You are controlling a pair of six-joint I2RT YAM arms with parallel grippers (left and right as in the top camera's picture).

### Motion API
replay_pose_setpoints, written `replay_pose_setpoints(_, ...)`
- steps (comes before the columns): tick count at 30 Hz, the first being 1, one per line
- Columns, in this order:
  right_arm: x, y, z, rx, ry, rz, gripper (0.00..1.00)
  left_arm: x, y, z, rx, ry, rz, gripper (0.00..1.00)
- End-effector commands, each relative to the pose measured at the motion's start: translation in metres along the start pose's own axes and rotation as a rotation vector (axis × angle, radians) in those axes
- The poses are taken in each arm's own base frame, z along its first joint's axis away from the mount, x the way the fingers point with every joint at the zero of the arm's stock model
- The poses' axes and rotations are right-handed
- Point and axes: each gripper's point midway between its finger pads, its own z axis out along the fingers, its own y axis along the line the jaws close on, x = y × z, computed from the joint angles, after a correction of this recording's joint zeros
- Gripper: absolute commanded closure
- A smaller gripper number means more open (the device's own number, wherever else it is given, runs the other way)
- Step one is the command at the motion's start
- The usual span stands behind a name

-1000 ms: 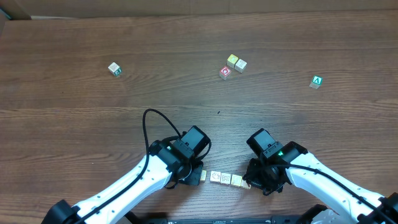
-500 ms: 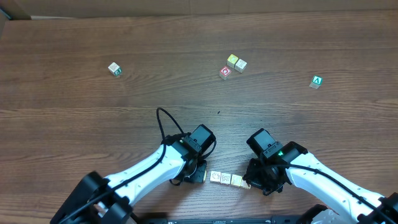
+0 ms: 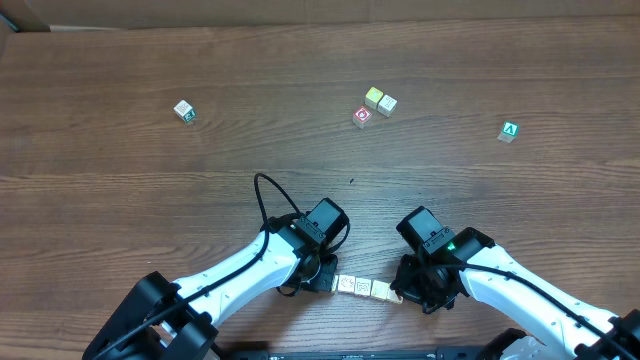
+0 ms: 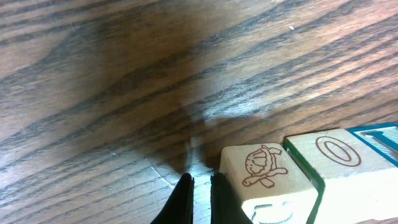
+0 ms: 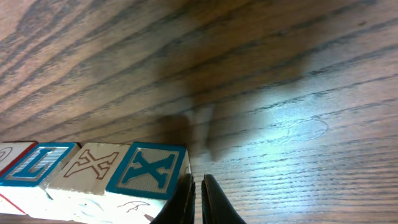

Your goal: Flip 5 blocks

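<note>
Five small pale wooden cubes with printed faces (image 3: pixel 362 287) lie in a touching row near the front edge of the dark wood-grain table (image 3: pixel 150 200), between the two arms. The left gripper (image 4: pixel 199 186), jaws pressed together on nothing, stands just beside the turtle-marked end cube (image 4: pixel 261 169). The right gripper (image 5: pixel 196 190), equally closed and empty, stands just beside the blue-X end cube (image 5: pixel 149 169) (next to it sits the brown-X cube (image 5: pixel 87 163)). A red-ringed cube (image 3: pixel 362 117) lies well apart, farther back.
</note>
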Motion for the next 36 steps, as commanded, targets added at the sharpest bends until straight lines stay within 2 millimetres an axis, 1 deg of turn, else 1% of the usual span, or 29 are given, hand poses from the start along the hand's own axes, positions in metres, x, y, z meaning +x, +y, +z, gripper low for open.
replay_pose_setpoints(1, 0.003, 0.007, -0.001, -0.034, 0.011, -0.035, 0.92, 0.004, 0.000, 0.003, 0.014, 0.022, 0.008, 0.96)
replay_pose_setpoints(7, 0.002, 0.007, -0.001, -0.035, 0.010, -0.041, 0.92, 0.004, -0.002, 0.003, 0.023, 0.022, 0.008, 0.96)
replay_pose_setpoints(12, 0.003, 0.007, -0.001, -0.034, 0.011, -0.062, 0.92, -0.001, -0.004, 0.003, 0.029, 0.002, 0.012, 0.96)
replay_pose_setpoints(25, 0.004, 0.005, 0.000, -0.027, 0.016, -0.060, 0.93, -0.007, 0.012, 0.003, -0.056, -0.035, -0.031, 0.96)
replay_pose_setpoints(28, 0.005, 0.004, 0.000, -0.024, 0.018, -0.058, 0.93, -0.009, 0.013, 0.003, -0.056, -0.041, -0.036, 0.96)
replay_pose_setpoints(36, 0.006, 0.002, 0.000, -0.017, 0.026, -0.054, 0.93, -0.009, 0.011, 0.003, -0.051, -0.043, 0.020, 0.96)
